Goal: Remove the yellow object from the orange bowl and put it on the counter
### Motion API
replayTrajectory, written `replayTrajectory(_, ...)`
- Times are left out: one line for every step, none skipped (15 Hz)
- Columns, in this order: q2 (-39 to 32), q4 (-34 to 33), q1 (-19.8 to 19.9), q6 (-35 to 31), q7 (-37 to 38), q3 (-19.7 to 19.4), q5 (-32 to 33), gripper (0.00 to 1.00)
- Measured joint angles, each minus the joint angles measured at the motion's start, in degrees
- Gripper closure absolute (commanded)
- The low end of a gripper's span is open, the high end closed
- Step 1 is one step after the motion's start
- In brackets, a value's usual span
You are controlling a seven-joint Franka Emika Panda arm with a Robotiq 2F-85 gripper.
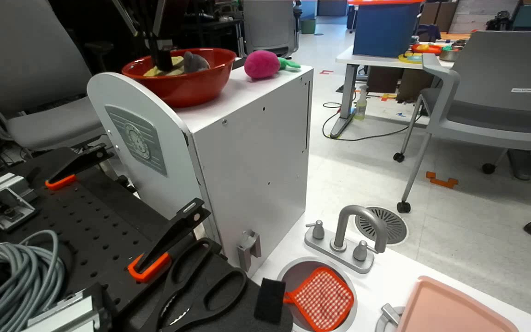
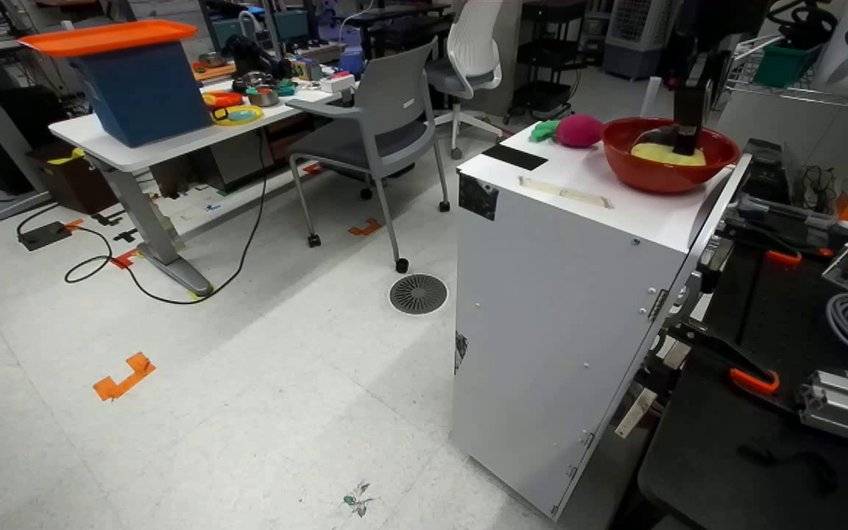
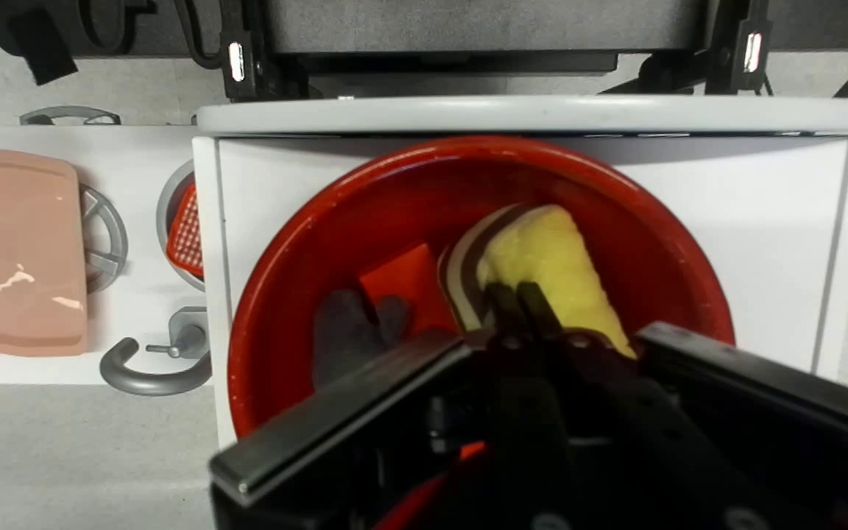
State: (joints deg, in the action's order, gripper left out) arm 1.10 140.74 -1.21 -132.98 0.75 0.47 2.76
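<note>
The yellow object (image 3: 564, 250), soft with a brown and cream band along one side, lies inside the orange bowl (image 3: 468, 173). Narrowed to a thin slit, my gripper (image 3: 515, 285) is shut on a fold of its top, with the fabric puckering at the fingertips. Both exterior views show the fingers reaching down into the bowl (image 1: 201, 90), and some yellow (image 2: 667, 154) appears beside them. The bowl rests on the white counter (image 3: 777, 243), against its rounded end panel. My fingers and gripper body cover the lower part of the yellow object in the wrist view.
A grey item (image 3: 347, 331) and a flat orange-red piece (image 3: 413, 283) share the bowl. On the counter, a pink fuzzy ball (image 1: 262, 64) with green leaves sits beside the bowl. The rounded panel (image 1: 136, 124) rises at the counter's end. A sink faucet (image 1: 362, 226) stands lower down.
</note>
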Motion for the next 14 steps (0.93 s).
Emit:
replayTrajectory(0.01,0.0,0.0,-0.28,0.0,0.0,-0.01,0.96)
replayTrajectory(0.08,0.01,0.0,-0.82,0.0,0.0,-0.01,0.99)
replayTrajectory(0.22,0.01,0.0,-1.26,0.0,0.0,-0.01,1.0)
replayTrajectory(0.48,0.02,0.0,-1.55,0.01,0.0,0.02,1.0)
replayTrajectory(0.86,0.04,0.0,-1.69,0.03,0.02,0.05,0.99)
replayTrajectory(1.38,0.09,0.0,-1.8,0.11,0.04,0.11,0.99)
replayTrajectory(1.99,0.16,-0.01,-1.84,0.27,0.08,0.16,0.99)
replayTrajectory(2.73,0.28,-0.02,-1.84,0.6,0.15,0.23,0.99)
replayTrajectory(3.51,0.45,-0.02,-1.84,1.02,0.25,0.28,0.99)
replayTrajectory(4.36,0.7,-0.02,-1.84,1.4,0.39,0.32,0.99)
replayTrajectory(5.22,0.96,-0.02,-1.84,1.84,0.55,0.41,0.99)
replayTrajectory(6.08,1.24,-0.02,-1.84,2.28,0.71,0.5,0.99)
replayTrajectory(6.97,1.62,-0.03,-1.84,2.81,0.85,0.59,0.99)
replayTrajectory(7.87,2.04,-0.03,-1.84,3.44,0.93,0.72,0.99)
